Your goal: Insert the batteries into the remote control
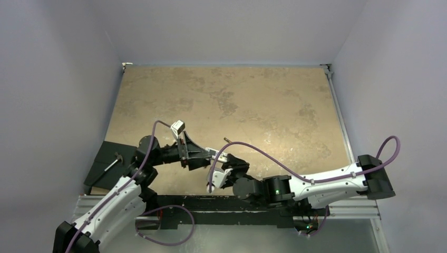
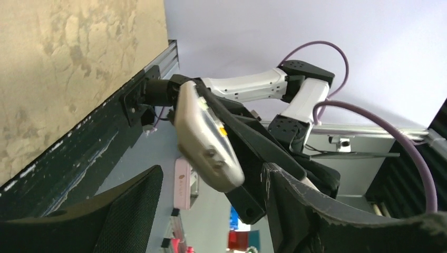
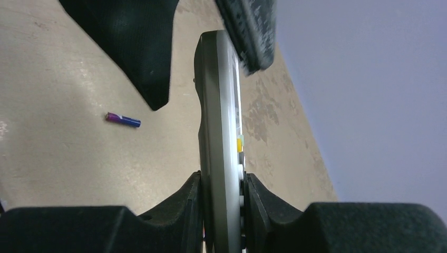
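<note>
Above the table (image 1: 237, 100), I am gripping the remote (image 3: 216, 105) in the right claw (image 3: 221, 184), left claw (image 2: 211, 171) gaping wide around it, probably handing it across.

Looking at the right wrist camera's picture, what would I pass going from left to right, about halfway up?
Purple battery lying on the table → remote control, seen edge-on → lilac wall.
</note>
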